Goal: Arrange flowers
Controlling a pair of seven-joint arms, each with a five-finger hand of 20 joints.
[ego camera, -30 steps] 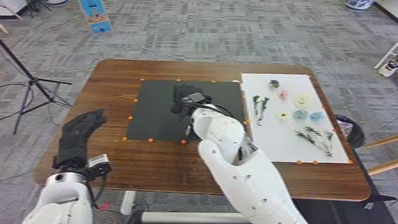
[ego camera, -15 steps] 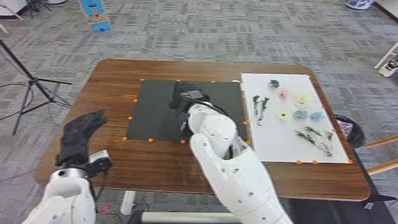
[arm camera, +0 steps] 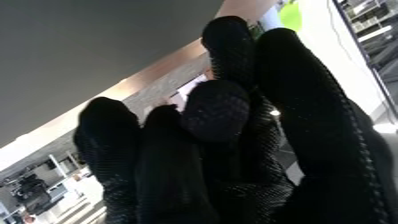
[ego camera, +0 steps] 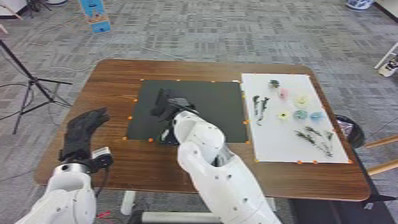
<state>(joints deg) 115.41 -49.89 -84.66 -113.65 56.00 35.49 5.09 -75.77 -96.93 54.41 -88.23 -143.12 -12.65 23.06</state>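
Note:
In the head view my right hand [ego camera: 169,102] is above the black sheet [ego camera: 218,92], left of its middle, its fingers curled. In the right wrist view the fingers of this hand [arm camera: 178,165] are curled in, the thumb in front of them. My left hand [ego camera: 83,131] is over the table's left side with relaxed fingers. On the white sheet [ego camera: 266,145] lie a dark flower [ego camera: 274,83], a pink flower [ego camera: 282,93], a pale yellow flower [ego camera: 301,101], a smaller yellow one [ego camera: 283,115], blue flowers [ego camera: 299,114], green stems [ego camera: 262,109] and leafy sprigs [ego camera: 317,140].
Orange markers [ego camera: 150,140] line the sheets on the brown table [ego camera: 124,170]. A black tripod [ego camera: 34,80] stands beyond the left edge. A dark bin [ego camera: 348,131] and wooden legs [ego camera: 382,168] are off the right edge.
My right hand has moved left across the black sheet, and its arm has swung left with it. The left hand has shifted only slightly. The flowers on the white sheet have not moved.

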